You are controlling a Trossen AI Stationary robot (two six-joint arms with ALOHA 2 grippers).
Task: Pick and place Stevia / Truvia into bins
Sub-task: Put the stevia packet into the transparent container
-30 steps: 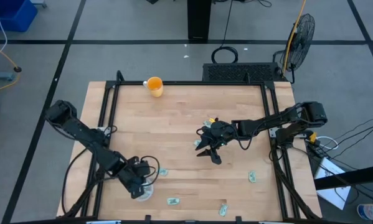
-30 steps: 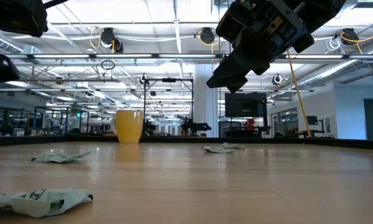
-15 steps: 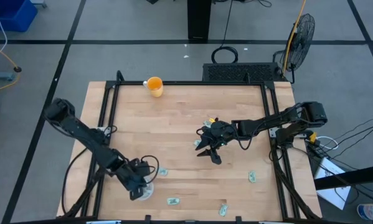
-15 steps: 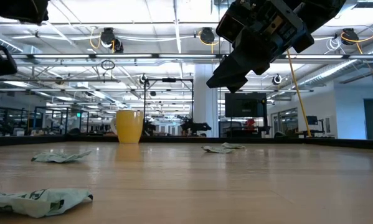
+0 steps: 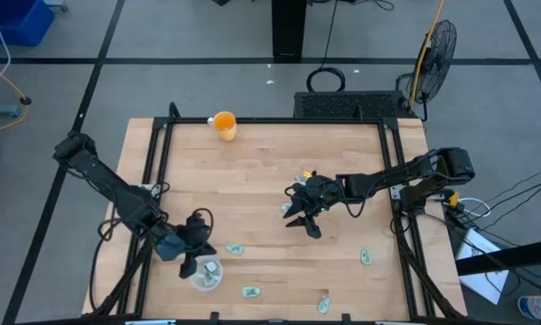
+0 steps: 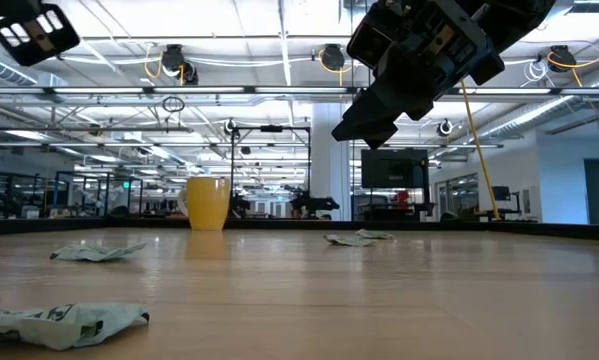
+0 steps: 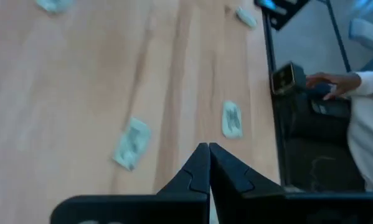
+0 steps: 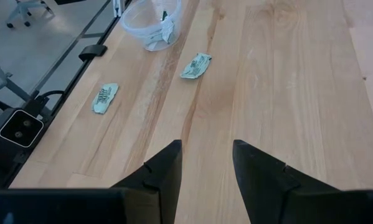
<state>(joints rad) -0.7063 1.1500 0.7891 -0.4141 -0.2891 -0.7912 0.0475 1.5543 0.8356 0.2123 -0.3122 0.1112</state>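
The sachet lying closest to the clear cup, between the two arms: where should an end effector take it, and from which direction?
Come straight down from above and pinch the sachet across its short width, near the middle. It lies flat on the table, so no side offers an edge to grab. It sits apart from the cup, which leaves room for the fingers. The left end effector, now shut, is nearest.

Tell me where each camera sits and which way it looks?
High view: above the table, looking straight down; both arms show, left tool by the clear cup.
Low view: at tabletop height, looking across at the yellow cup; right tool hangs overhead.
Left wrist view: looks past its shut fingers at sachets.
Right wrist view: looks past its open fingers.
Shared: the right wrist view and the high view both show the clear cup.
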